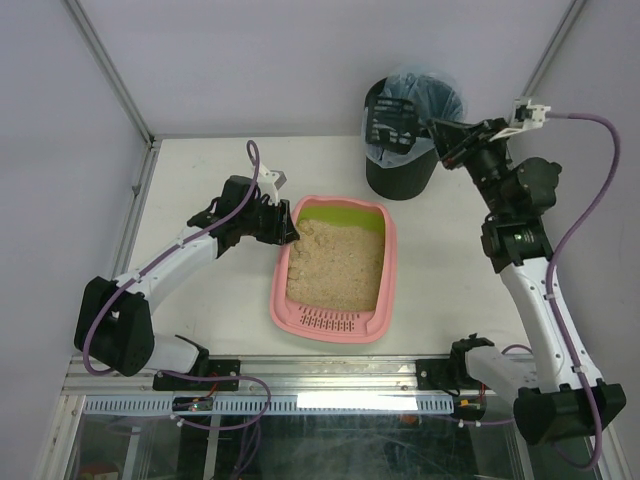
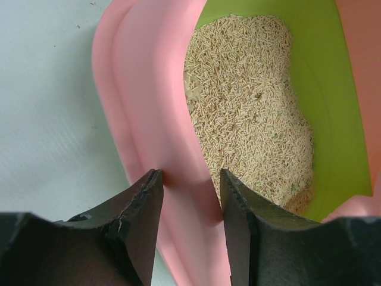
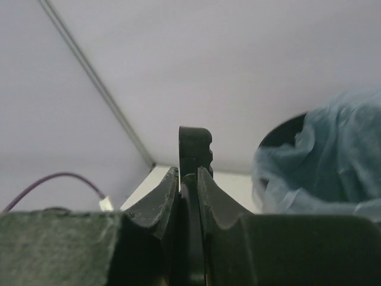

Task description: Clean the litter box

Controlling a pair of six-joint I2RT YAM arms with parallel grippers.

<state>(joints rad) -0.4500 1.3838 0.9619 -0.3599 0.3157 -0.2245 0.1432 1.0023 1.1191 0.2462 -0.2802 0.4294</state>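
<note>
Litter box (image 1: 330,322) is set on the desk (image 1: 200,170) near the bin (image 1: 400,178), its rim straddled by the left gripper (image 2: 190,179), jaws half-open, grip unclear. Scoop (image 1: 385,128) is clamped over the bin by the right gripper (image 3: 189,173).

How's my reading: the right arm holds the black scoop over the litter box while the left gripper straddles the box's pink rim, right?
Not quite. The right gripper holds the black scoop over the black bin, not the litter box, as the top external view shows. The left gripper does straddle the pink rim.
</note>
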